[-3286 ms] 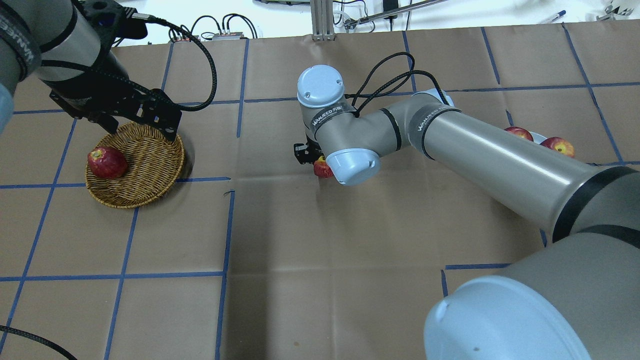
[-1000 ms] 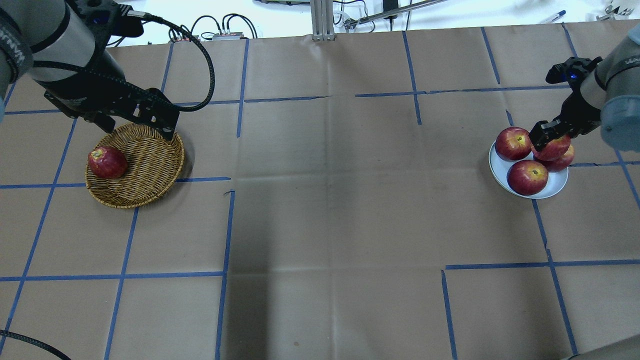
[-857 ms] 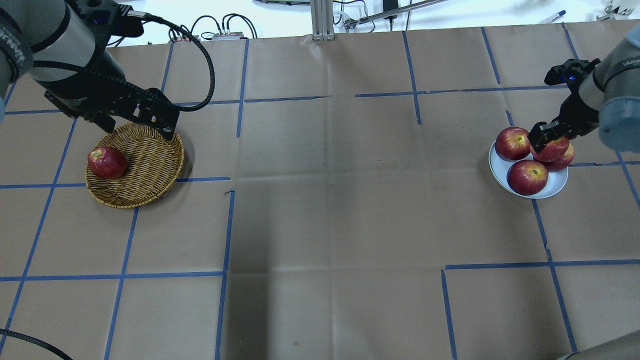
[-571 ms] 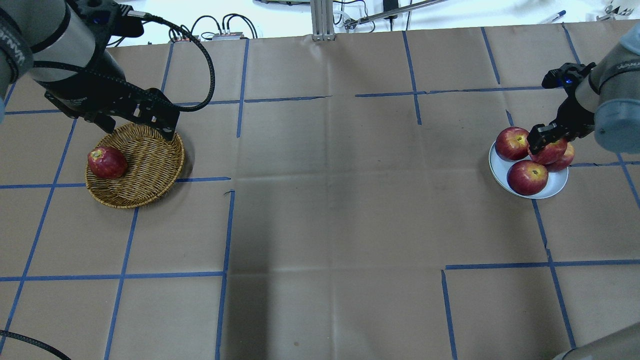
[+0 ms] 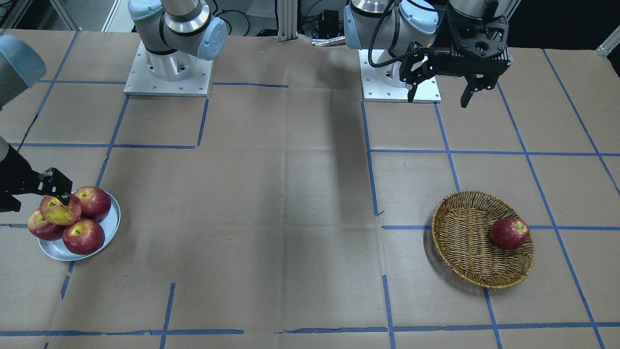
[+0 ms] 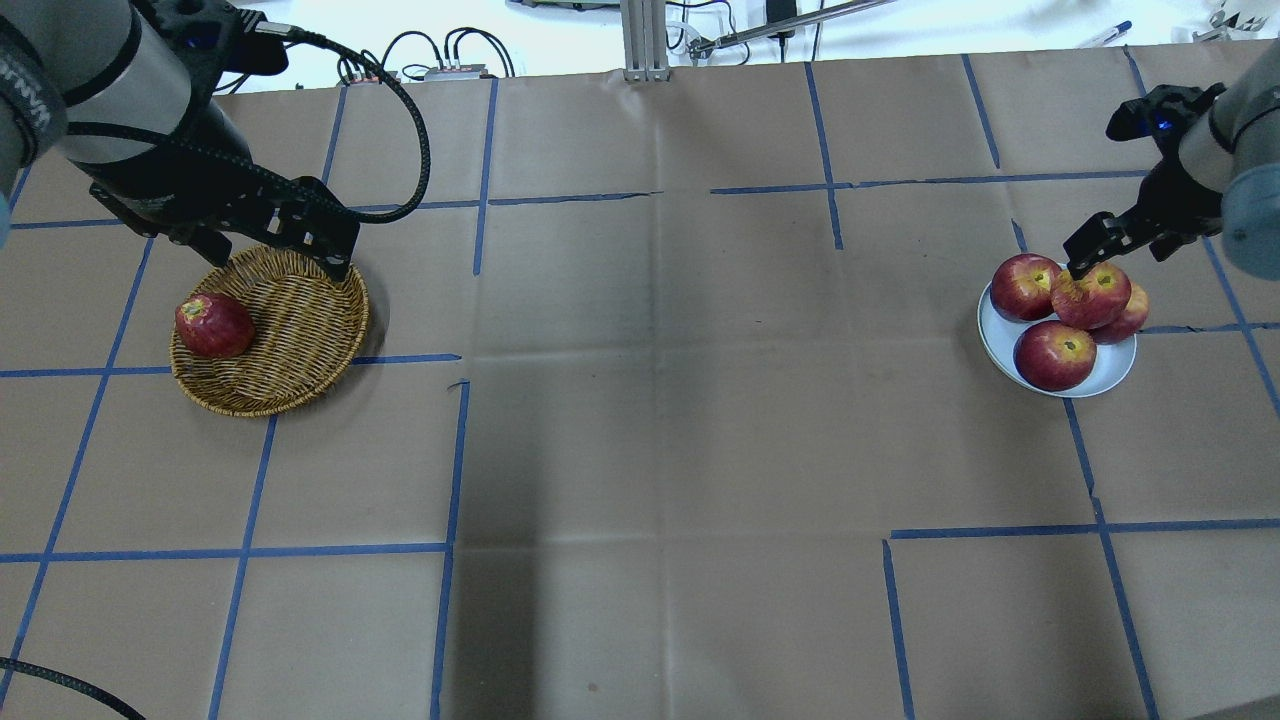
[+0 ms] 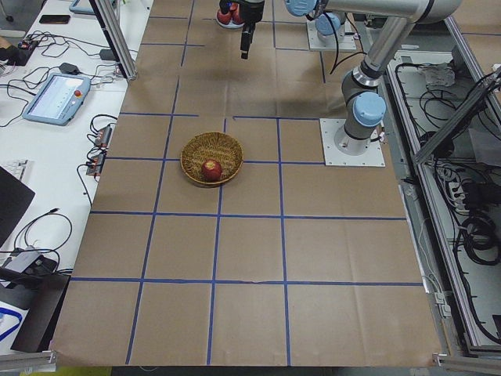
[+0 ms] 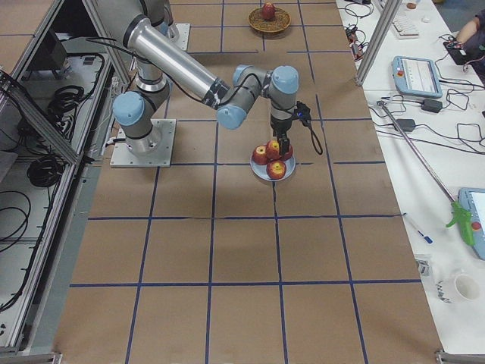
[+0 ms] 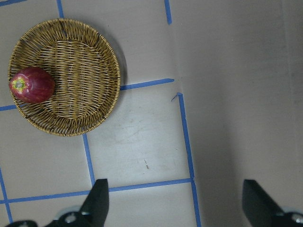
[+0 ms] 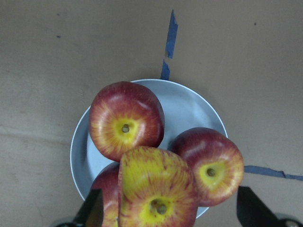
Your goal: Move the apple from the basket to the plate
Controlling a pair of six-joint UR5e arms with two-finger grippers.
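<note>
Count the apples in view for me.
5. Four on the plate: the yellow apple rests atop three red ones. One red apple lies in the basket. None seem hidden.

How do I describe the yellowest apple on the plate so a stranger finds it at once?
At the table end opposite the wicker basket, a small grey-blue plate holds four apples. The apple lies on top of the others. Only it has a large yellow patch with red streaks; the dark red apples below are yellow just around the stem.
</note>
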